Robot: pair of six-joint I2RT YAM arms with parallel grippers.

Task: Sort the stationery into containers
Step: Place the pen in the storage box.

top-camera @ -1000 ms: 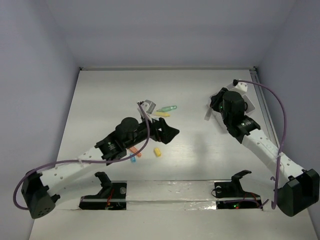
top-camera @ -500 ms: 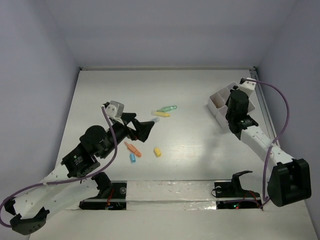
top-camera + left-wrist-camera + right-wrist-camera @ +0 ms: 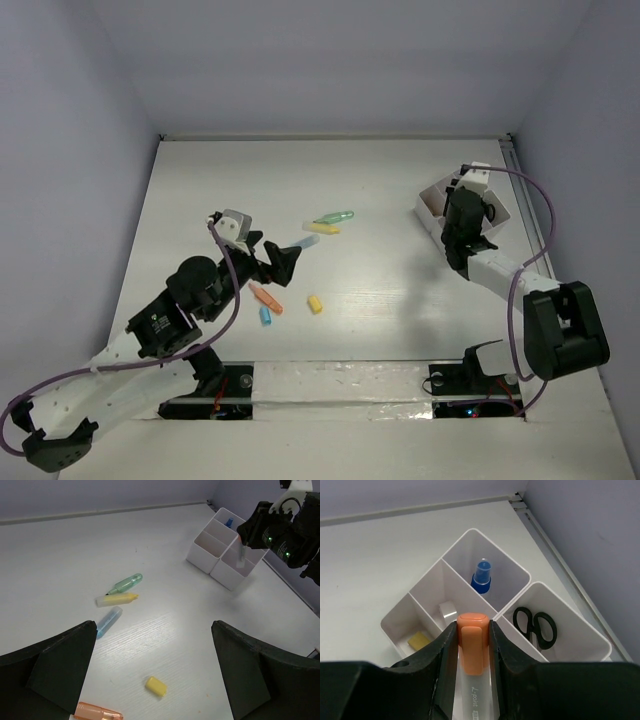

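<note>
Over the white tray (image 3: 504,555) at the far right, the orange-capped pen (image 3: 472,652) hangs barrel end toward the compartments. The right gripper (image 3: 472,630) is clamped tight on its cap. Down inside sit a blue-capped bottle (image 3: 482,575), black scissors (image 3: 536,626) and a yellow piece (image 3: 420,640). That right arm has come lower since a second ago, over the tray. Meanwhile the left gripper (image 3: 153,625) has pulled back toward its base, jaws spread wide and holding nothing. A green pen (image 3: 126,583), a yellow pen (image 3: 116,599) and a blue pen (image 3: 108,620) lie loose on the table (image 3: 60,555) ahead.
</note>
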